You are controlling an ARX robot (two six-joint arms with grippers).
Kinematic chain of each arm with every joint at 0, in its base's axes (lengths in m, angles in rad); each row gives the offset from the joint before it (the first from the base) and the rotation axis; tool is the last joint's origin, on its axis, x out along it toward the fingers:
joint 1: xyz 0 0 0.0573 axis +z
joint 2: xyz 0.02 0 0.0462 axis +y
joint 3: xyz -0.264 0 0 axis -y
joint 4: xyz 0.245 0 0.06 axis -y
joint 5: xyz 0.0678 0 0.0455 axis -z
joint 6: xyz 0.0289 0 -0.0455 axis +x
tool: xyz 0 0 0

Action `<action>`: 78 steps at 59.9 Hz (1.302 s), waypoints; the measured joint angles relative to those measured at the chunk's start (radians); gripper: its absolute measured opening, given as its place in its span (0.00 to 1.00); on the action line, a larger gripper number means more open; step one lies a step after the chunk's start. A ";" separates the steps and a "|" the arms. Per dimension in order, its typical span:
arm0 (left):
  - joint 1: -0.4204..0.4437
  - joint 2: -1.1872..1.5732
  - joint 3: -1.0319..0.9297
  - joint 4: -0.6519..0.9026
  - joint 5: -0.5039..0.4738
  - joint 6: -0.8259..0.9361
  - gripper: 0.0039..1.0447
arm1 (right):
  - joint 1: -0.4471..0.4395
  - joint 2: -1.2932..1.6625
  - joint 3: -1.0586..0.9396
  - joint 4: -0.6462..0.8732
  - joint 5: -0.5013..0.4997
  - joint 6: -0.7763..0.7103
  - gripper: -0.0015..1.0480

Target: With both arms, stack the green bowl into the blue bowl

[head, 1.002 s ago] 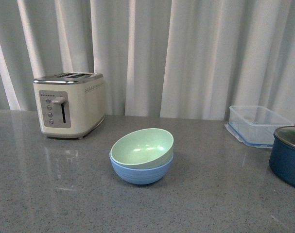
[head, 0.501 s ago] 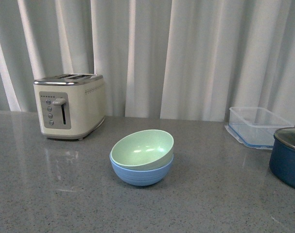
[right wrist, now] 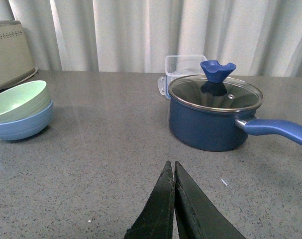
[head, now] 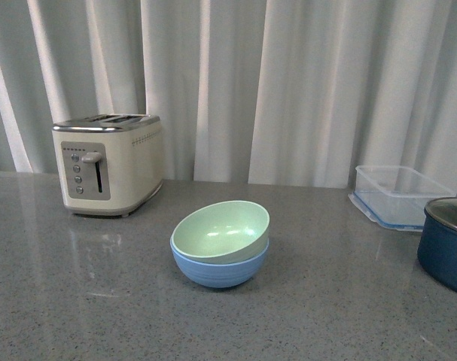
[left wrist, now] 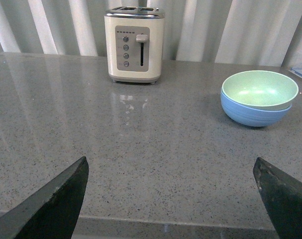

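The green bowl [head: 222, 230] sits nested, slightly tilted, inside the blue bowl [head: 218, 267] at the middle of the grey counter. Neither arm shows in the front view. In the left wrist view the green bowl [left wrist: 260, 89] in the blue bowl [left wrist: 254, 112] lies far off; my left gripper [left wrist: 170, 172] is open and empty over the counter's near edge, its fingertips [left wrist: 66, 191] wide apart. In the right wrist view the green bowl [right wrist: 17, 101] in the blue bowl [right wrist: 22, 125] lies off to the side; my right gripper [right wrist: 171, 165] is shut, empty, low over bare counter.
A cream toaster [head: 110, 162] stands at the back left. A clear plastic container [head: 398, 194] sits at the back right. A dark navy pot [head: 446, 242] with glass lid and long handle [right wrist: 275, 130] stands at the right edge.
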 joint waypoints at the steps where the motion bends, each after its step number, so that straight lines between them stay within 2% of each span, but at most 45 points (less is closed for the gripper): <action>1: 0.000 0.000 0.000 0.000 0.000 0.000 0.94 | 0.000 -0.005 0.000 -0.006 0.000 0.000 0.01; 12: 0.000 0.000 0.000 0.000 0.000 0.000 0.94 | 0.000 -0.061 0.000 -0.061 0.000 0.000 0.01; 17: 0.000 0.000 0.000 0.000 0.000 0.000 0.94 | 0.000 -0.177 0.001 -0.213 -0.001 -0.001 0.01; 36: 0.000 0.000 0.000 0.000 0.000 0.000 0.94 | 0.000 -0.219 0.001 -0.227 0.000 -0.002 0.02; 45: 0.000 0.000 0.000 0.000 0.000 0.000 0.94 | 0.000 -0.219 0.001 -0.227 0.000 -0.002 0.26; 47: 0.000 0.000 0.000 0.000 0.000 0.000 0.94 | 0.000 -0.220 0.001 -0.227 -0.001 -0.002 0.36; 50: 0.000 0.000 0.000 0.000 0.000 0.000 0.94 | 0.000 -0.220 0.001 -0.227 -0.001 -0.002 0.46; 57: 0.000 0.000 0.000 0.000 0.000 0.000 0.94 | 0.000 -0.220 0.001 -0.227 -0.001 -0.002 0.65; 64: 0.000 0.000 0.000 0.000 0.000 0.000 0.94 | 0.000 -0.220 0.001 -0.227 -0.001 -0.002 0.88; 66: 0.000 0.000 0.000 0.000 0.000 0.000 0.94 | 0.000 -0.220 0.001 -0.227 -0.001 -0.001 0.92; 78: 0.000 0.000 0.000 0.000 0.000 0.000 0.94 | 0.000 -0.220 0.001 -0.227 0.000 -0.001 0.90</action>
